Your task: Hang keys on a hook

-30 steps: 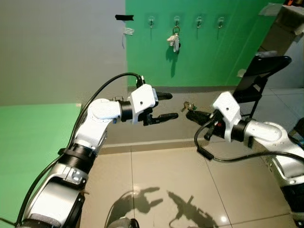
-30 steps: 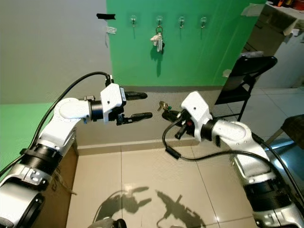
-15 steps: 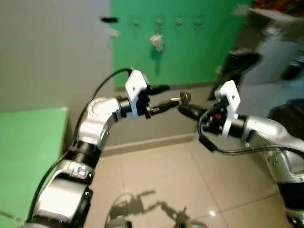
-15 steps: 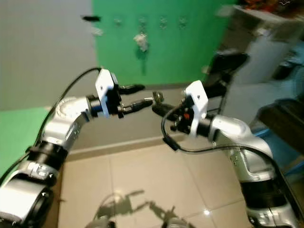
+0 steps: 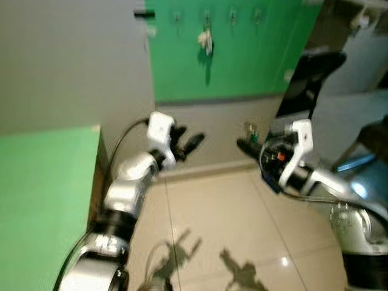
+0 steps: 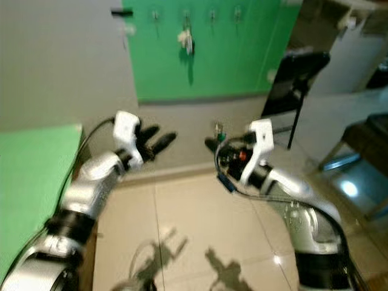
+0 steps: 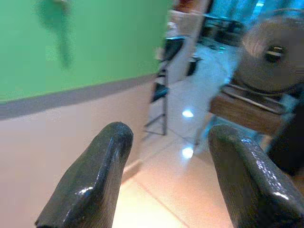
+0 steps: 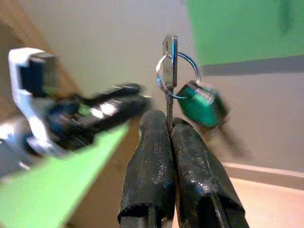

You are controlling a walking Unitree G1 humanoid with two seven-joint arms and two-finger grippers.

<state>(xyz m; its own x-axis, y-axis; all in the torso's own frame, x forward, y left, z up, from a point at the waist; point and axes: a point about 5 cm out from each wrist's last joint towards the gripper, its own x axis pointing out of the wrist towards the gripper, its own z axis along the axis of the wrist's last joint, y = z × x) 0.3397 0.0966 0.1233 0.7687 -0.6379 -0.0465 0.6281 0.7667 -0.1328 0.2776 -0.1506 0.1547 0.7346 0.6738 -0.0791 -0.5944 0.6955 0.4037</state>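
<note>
Right wrist view: right gripper (image 8: 169, 128) clenched on small silver keys with green fob on a ring (image 8: 175, 76), held out low, well short of the wall hooks (image 5: 232, 13). Left gripper (image 5: 185, 140) released, empty. Carrying step; next needs approach and raising ring to a free hook.

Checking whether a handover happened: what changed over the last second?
No handover. The left gripper, nearly touching the keys half a second ago, has drawn back, open and empty. The right gripper stays shut on the keys. Another bunch still hangs on a hook.
</note>
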